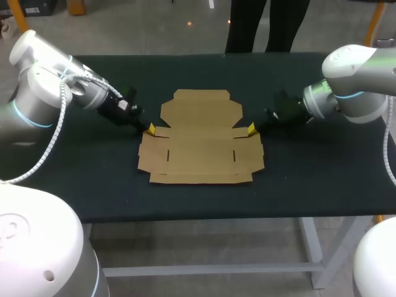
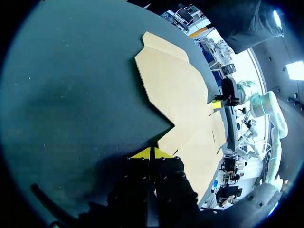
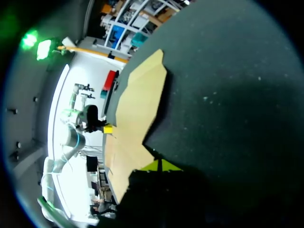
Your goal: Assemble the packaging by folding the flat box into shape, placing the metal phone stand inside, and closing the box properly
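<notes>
Cardboard, brown and wholly flat, is what we have to work with: the flat box (image 1: pixel 201 145) lies spread on the dark table (image 1: pixel 93 185), every flap down and no wall raised.

Our left gripper (image 1: pixel 150 129) sits at the box's left edge, at the notch where a side flap meets the wider panel. Its yellow tips are pressed together with nothing between them. Our right gripper (image 1: pixel 251 129) mirrors it at the box's right edge, at the matching notch, tips likewise closed on nothing. We cannot tell whether either pair of tips actually touches the cardboard or only rests just beside it. The metal phone stand does not show near the box in any view.

We judge the task to be at its very start, in the folding step, with packing and closing yet to come. The next move calls for both closed tips to work as thin wedges, slipping under or against the side flaps and lifting them together. Pushing from one side alone would likely slide the light sheet across the cloth instead of creasing it, so both sides should bear evenly.
</notes>
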`<state>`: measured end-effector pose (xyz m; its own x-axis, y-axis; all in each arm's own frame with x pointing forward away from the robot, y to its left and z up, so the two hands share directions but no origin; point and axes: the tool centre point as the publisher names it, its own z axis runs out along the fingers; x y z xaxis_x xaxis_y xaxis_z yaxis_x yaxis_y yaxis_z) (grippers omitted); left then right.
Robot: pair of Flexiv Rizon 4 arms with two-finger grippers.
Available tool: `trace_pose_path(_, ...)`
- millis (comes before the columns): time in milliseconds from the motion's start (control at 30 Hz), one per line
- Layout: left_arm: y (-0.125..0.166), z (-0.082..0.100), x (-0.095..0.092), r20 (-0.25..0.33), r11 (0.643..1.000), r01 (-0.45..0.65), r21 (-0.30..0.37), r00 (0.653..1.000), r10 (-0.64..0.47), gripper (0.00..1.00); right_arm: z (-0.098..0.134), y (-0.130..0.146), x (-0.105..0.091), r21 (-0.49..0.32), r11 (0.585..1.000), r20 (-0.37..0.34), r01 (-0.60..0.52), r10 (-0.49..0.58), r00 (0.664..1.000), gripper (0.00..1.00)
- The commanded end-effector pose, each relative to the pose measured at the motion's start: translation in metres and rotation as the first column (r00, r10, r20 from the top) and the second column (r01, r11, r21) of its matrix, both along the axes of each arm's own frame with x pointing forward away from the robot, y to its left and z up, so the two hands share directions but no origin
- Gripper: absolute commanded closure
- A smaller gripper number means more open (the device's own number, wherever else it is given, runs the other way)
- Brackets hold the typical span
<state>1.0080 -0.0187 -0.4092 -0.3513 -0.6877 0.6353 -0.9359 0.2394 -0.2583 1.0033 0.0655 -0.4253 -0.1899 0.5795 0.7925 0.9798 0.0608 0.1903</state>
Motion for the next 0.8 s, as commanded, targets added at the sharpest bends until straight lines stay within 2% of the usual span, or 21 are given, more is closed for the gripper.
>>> trace_pose_path(33, -0.0025, -0.0004, 0.0012, -0.001, 1.000, 0.008, 0.002, 1.000, -0.008, 1.00, 0.0018, 0.0004, -0.0002, 0.006, 1.000, 0.007, -0.002, 0.002, 1.000, 1.00)
trace_pose_path(367, -0.0028, 0.0009, 0.0015, 0.010, 1.000, 0.002, 0.008, 1.000, -0.002, 1.00, 0.0079, 0.0051, 0.0003, -0.003, 1.000, 0.026, 0.003, -0.002, 1.000, 1.00)
trace_pose_path(800, -0.0059, -0.0009, 0.0049, 0.021, 1.000, -0.005, 0.010, 1.000, 0.005, 1.00, -0.0010, 0.0070, 0.0069, -0.021, 1.000, 0.001, 0.022, -0.022, 1.000, 1.00)
